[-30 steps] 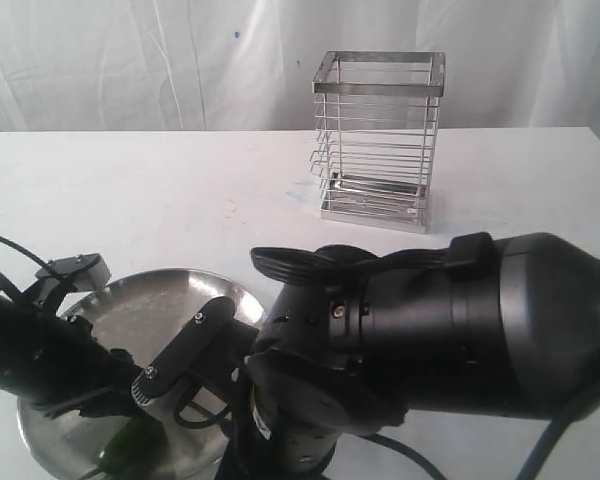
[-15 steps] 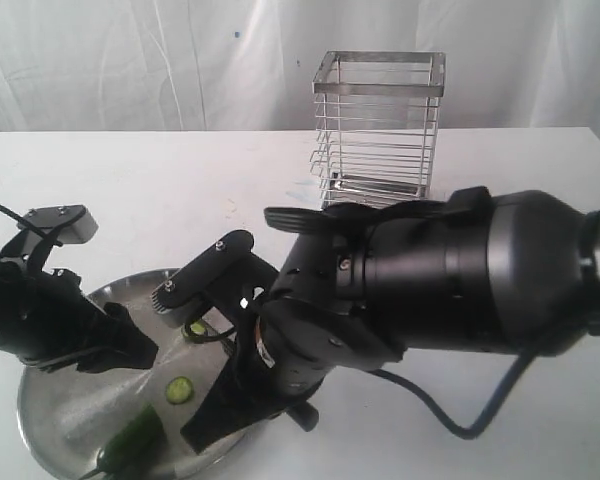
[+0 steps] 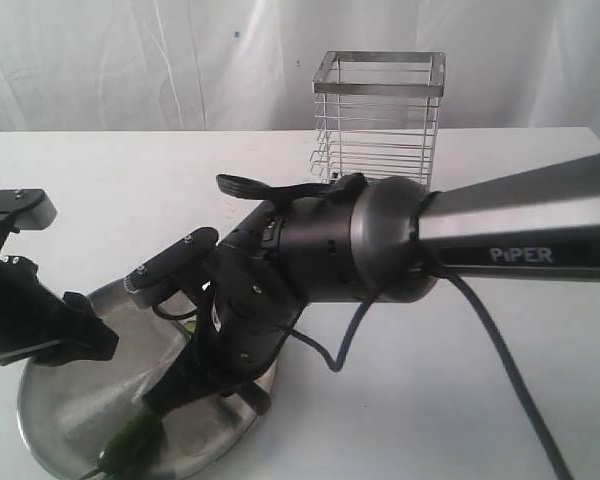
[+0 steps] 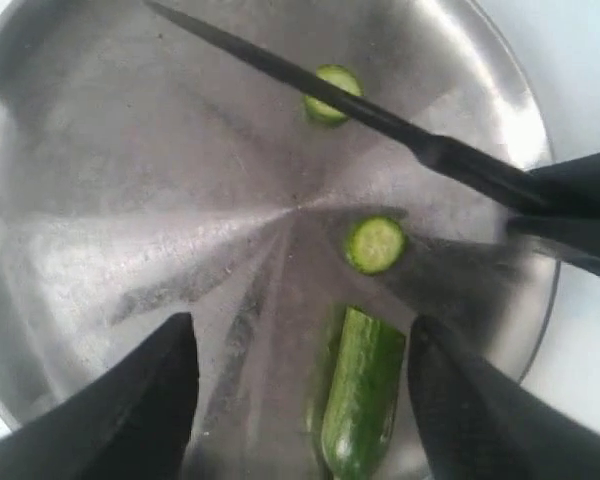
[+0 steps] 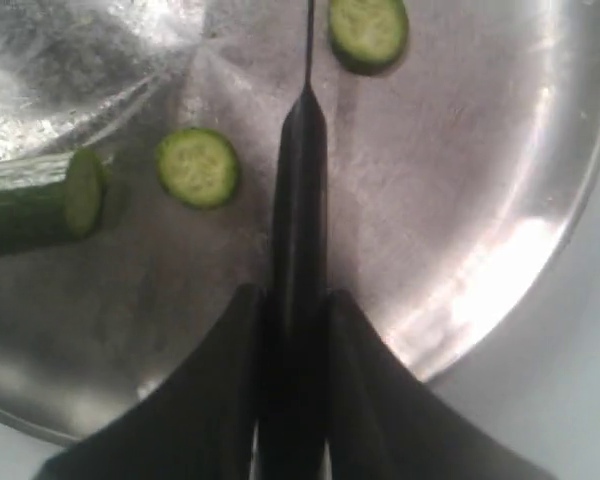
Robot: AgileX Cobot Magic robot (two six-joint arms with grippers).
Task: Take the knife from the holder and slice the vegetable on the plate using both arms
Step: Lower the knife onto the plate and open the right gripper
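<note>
Knife (image 5: 298, 180) clamped by its handle in my right gripper (image 5: 292, 320), blade out over the plate (image 5: 500, 200). Vegetable (image 4: 365, 395) lies on the plate, two slices (image 4: 374, 244) near its cut end. My left gripper (image 4: 300, 345) is wide open, holding nothing, above the plate. Holder (image 3: 378, 120) stands well apart.

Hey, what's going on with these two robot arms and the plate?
The right end effector grips the knife over the steel plate. Two cut slices lie on it near the rest of the vegetable. The left end effector hangs open above the vegetable, not holding it. The holder stands empty.
</note>
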